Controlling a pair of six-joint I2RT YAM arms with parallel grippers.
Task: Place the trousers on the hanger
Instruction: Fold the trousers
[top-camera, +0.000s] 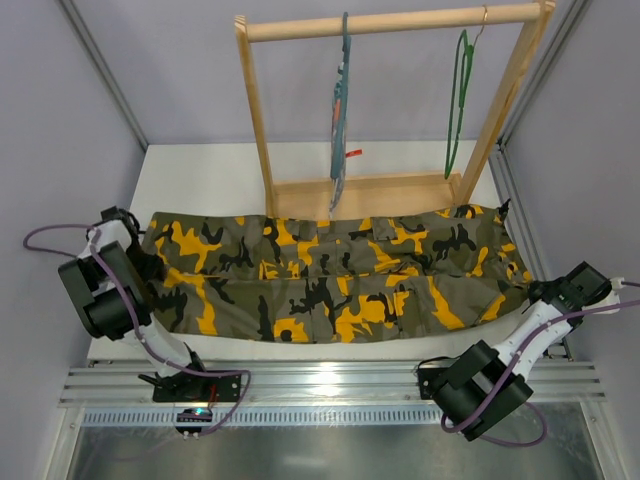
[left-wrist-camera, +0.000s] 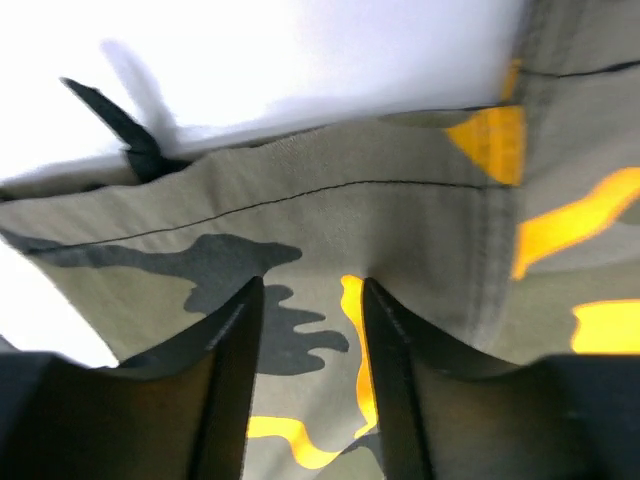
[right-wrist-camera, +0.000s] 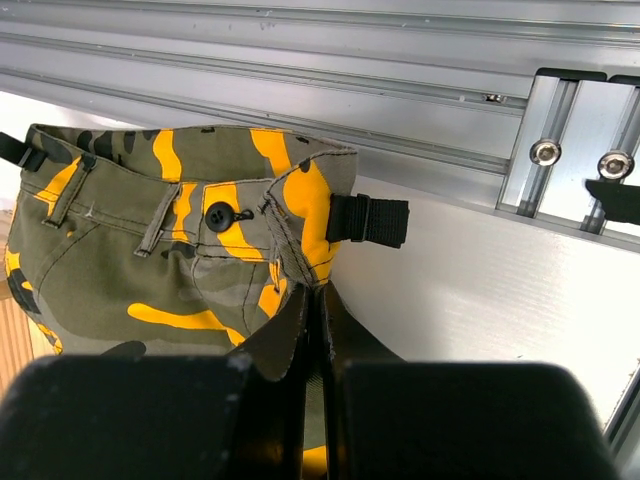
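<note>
The camouflage trousers (top-camera: 330, 280) lie spread across the white table, legs to the left and waist to the right. The green wire hanger (top-camera: 458, 100) hangs on the wooden rail at the back right, bare. My left gripper (top-camera: 143, 252) is at the leg end. In the left wrist view it (left-wrist-camera: 312, 290) stands open, with its fingers low over flat trouser cloth (left-wrist-camera: 400, 210) that shows between them. My right gripper (top-camera: 527, 296) is at the waist end. In the right wrist view it (right-wrist-camera: 316, 292) is shut on the waistband's front edge, just below the button (right-wrist-camera: 217, 215).
A wooden rack (top-camera: 390, 20) stands at the back on a base board (top-camera: 370, 195). A blue-grey hanger with striped cloth (top-camera: 340, 110) hangs on it, left of the green one. Aluminium rails (top-camera: 330, 385) run along the near edge. A black strap (right-wrist-camera: 370, 220) sticks out of the waistband.
</note>
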